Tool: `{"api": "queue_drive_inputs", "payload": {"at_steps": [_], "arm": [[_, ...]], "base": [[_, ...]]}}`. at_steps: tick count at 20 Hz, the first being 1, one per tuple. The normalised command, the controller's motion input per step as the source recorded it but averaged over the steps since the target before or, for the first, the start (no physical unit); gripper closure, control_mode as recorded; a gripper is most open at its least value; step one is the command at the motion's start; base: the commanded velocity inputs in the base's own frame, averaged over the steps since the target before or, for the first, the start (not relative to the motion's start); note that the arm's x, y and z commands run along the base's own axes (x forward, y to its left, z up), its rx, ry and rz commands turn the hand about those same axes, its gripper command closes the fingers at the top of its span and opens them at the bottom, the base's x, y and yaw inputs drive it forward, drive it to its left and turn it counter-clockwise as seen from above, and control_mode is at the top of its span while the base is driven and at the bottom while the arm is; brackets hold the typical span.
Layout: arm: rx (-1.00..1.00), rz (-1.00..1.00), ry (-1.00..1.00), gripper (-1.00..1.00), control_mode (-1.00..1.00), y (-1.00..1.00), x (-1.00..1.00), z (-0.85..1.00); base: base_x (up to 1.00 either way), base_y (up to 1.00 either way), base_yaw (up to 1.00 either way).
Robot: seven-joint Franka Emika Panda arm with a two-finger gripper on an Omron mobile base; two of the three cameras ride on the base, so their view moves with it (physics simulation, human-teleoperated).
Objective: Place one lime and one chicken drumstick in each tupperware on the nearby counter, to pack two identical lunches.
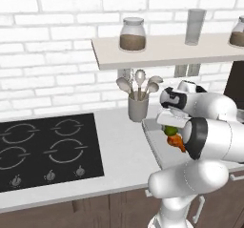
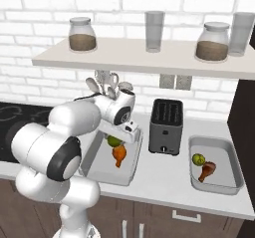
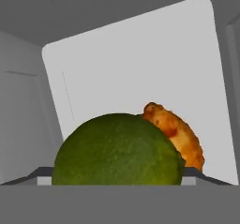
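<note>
- Our gripper (image 2: 130, 128) hangs just over the near tray (image 2: 94, 168). In the hand view a lime (image 3: 117, 150) sits right at the fingers, wide as the gap, so we cannot tell whether the jaws clasp it or stand spread with the lime lying below them in the tray.
- That lime (image 2: 114, 141) touches or nearly touches a drumstick (image 2: 119, 155), which lies on the floor of the same tray. The far tray (image 2: 234, 157), past the toaster (image 2: 166, 126), has its own lime (image 2: 198, 159) and drumstick (image 2: 207, 169). We judge the packing done or nearly done.
- If the lime is in our grasp above the floor, letting go could drop it onto the drumstick; being round, it may roll to the low rim or over it onto the counter (image 2: 164, 179).
- If it is already set down, lifting away with a pad touching it could drag or flick it out, leaving that lunch short.
- The fingers reach down into the tray. A sideways pull could catch the rim and push the tray toward the counter edge.
- The utensil cup (image 1: 138, 107) stands just behind the arm in the left view. A wide swing back could knock it.
</note>
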Motion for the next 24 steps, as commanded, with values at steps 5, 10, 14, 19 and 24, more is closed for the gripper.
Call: {"api": "queue_drive_inputs", "payload": {"at_steps": [5, 10, 14, 19, 24], "arm": [[-0.08, 0.0, -0.02, 1.0, -1.0, 0.0, 0.0, -0.01], [-0.11, 0.0, -0.05, 1.0, -1.0, 0.11, 0.08, -0.19], [-0.08, 0.0, 0.0, 1.0, -1.0, 0.01, 0.16, -0.24], [0.0, 0.0, 0.01, -1.0, -1.0, 0.0, 0.0, 0.04], [0.0, 0.0, 0.0, -1.0, -1.0, 0.0, 0.0, 0.12]], "base": [[0.0, 0.0, 0.0], [0.0, 0.0, 0.0], [0.0, 0.0, 0.0], [0.0, 0.0, 0.0], [0.0, 0.0, 0.0]]}}
